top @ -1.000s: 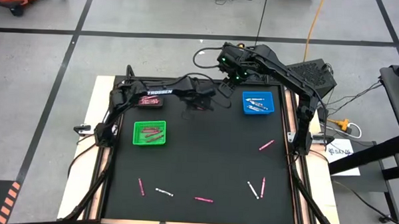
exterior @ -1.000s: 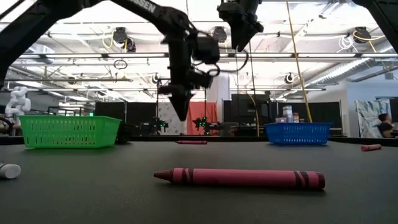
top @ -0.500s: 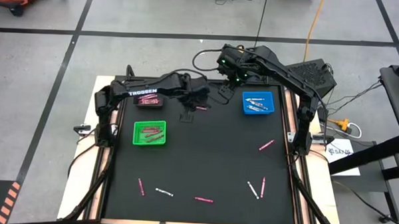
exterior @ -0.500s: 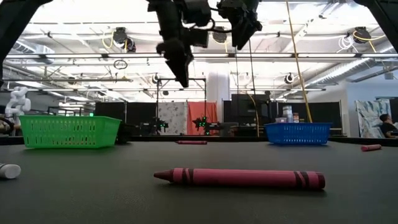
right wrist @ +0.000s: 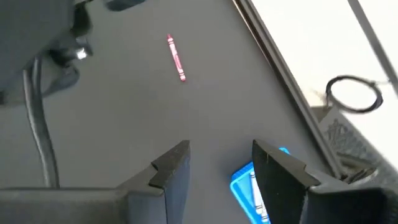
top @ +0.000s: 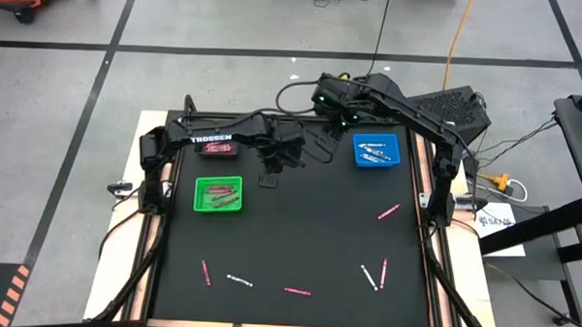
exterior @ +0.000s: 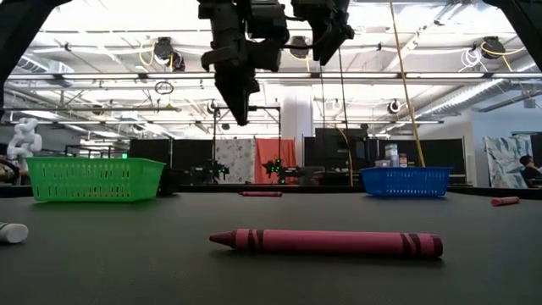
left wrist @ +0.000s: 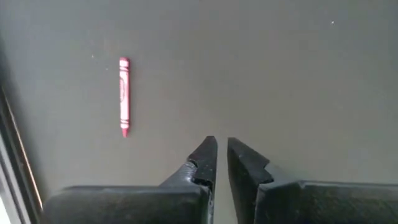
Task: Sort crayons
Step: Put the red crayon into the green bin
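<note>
Loose crayons (top: 297, 291) lie scattered on the near half of the black table (top: 309, 213), pink ones and white ones; more pink ones sit in the green tray (top: 218, 194) and white ones in the blue tray (top: 376, 150). My left fingers (left wrist: 217, 155) hang empty and nearly pressed together above the table's far part, one pink crayon (left wrist: 124, 96) lying apart from them. My right fingers (right wrist: 217, 158) are spread apart, empty, raised near the blue tray.
</note>
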You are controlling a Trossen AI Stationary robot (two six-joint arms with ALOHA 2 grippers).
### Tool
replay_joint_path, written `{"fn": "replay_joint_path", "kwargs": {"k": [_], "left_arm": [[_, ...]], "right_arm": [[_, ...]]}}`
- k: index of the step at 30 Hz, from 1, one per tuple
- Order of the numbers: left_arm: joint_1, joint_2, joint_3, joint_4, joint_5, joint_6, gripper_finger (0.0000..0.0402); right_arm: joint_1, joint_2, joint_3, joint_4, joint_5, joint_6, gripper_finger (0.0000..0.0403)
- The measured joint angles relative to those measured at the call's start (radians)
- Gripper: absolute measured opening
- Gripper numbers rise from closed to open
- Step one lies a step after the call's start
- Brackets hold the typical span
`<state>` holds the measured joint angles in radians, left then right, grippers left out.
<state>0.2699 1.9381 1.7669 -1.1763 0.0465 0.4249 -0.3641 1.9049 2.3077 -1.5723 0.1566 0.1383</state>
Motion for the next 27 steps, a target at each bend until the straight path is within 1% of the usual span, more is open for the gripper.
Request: {"fn": "replay_joint_path", "kwargs": {"k": [2, 6, 8, 11, 13, 16, 19, 23, 25, 27], "left_arm": [[0.0, -0.004, 0.0, -0.013, 0.002, 0.0, 0.0031], [-0.005, -0.006, 0.0, -0.119, 0.003, -0.001, 0.0031], [-0.003, -0.006, 0.0, -0.153, 0.027, -0.011, 0.0031], [0.011, -0.006, 0.0, -0.15, 0.072, -0.017, 0.0031], [0.02, -0.006, 0.0, -0.149, 0.077, 0.0, 0.0031], [0.027, -0.006, -0.013, -0.122, 0.076, 0.023, 0.0032], [0.027, -0.005, -0.028, -0.12, 0.074, 0.058, 0.0043], [0.027, -0.005, -0.038, -0.105, 0.028, 0.054, 0.0061], [0.027, -0.005, -0.039, -0.103, 0.029, 0.037, 0.0062], [0.024, -0.005, -0.039, -0.091, 0.057, 0.027, 0.0063]], "right_arm": [[0.0, 0.0, 0.0, 0.0, 0.0, -0.054, 0.0157], [-0.013, 0.0, 0.0, 0.0, 0.013, -0.155, 0.0157], [-0.026, 0.0, 0.0, 0.001, 0.044, -0.131, 0.0157], [-0.035, -0.003, 0.0, 0.001, 0.135, -0.093, 0.0157], [-0.035, -0.004, 0.0, 0.001, 0.175, -0.066, 0.0157], [-0.035, -0.004, 0.0, 0.001, 0.181, -0.027, 0.0157], [-0.035, -0.004, 0.0, 0.002, 0.18, -0.019, 0.0157], [-0.035, -0.004, 0.0, 0.001, 0.181, -0.03, 0.0157], [-0.036, -0.004, 0.0, 0.001, 0.182, -0.043, 0.0157], [-0.038, -0.004, 0.0, 0.001, 0.182, -0.056, 0.0157]]}}
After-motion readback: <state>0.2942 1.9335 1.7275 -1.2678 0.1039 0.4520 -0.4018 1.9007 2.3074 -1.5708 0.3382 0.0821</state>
